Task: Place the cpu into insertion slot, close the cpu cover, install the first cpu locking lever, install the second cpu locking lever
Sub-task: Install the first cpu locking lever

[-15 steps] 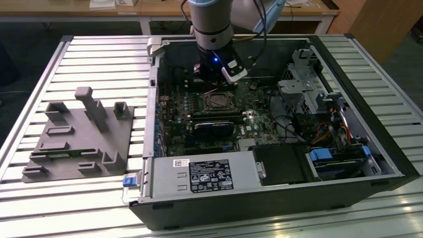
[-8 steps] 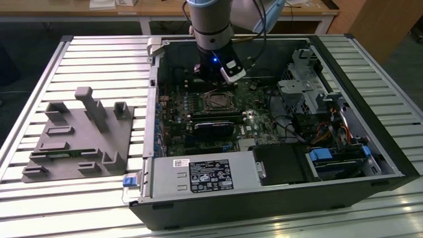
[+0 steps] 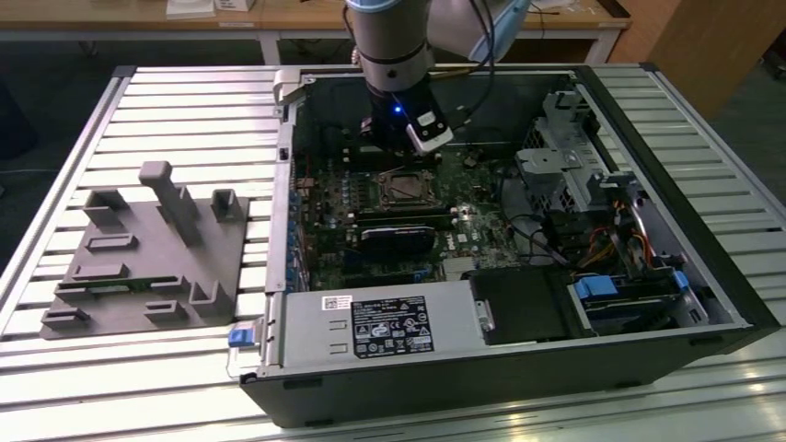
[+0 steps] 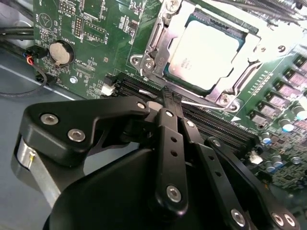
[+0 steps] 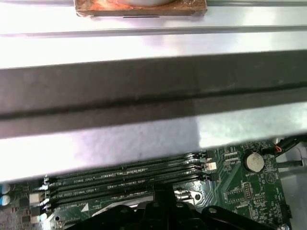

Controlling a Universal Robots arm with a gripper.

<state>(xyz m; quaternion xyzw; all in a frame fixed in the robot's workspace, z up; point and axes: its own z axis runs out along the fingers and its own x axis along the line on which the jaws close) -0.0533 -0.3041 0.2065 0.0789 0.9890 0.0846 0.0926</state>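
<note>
Slatted metal table [image 3: 74,387] under everything. At the exterior view's left: grey moulded fixture [image 3: 147,249], well apart from the arm. Centre: open computer case [image 3: 491,368] with the motherboard [image 3: 322,221] flat inside and the arm reaching down over the insertion slot [image 3: 383,187]. At the exterior view's right: drive cage [image 3: 553,170] and cable bundle [image 3: 602,239].

Second wrist view: cpu [image 4: 204,52] seated in the slot, grey face up. The cpu cover [image 4: 160,36] lies flat around it, its window framing the chip. Gripper [image 4: 168,97] fingers drawn together, tips just beside the socket's edge at a thin silvery lever rod [image 4: 211,108] that runs along the memory slots [image 4: 132,87]. Cannot tell whether they pinch the rod or merely press it.

Judgement: lever work in hand. Done well, it likely means guiding the rod along its own arc, keeping the tips off cover and memory latches, and not slipping off the thin wire.
</note>
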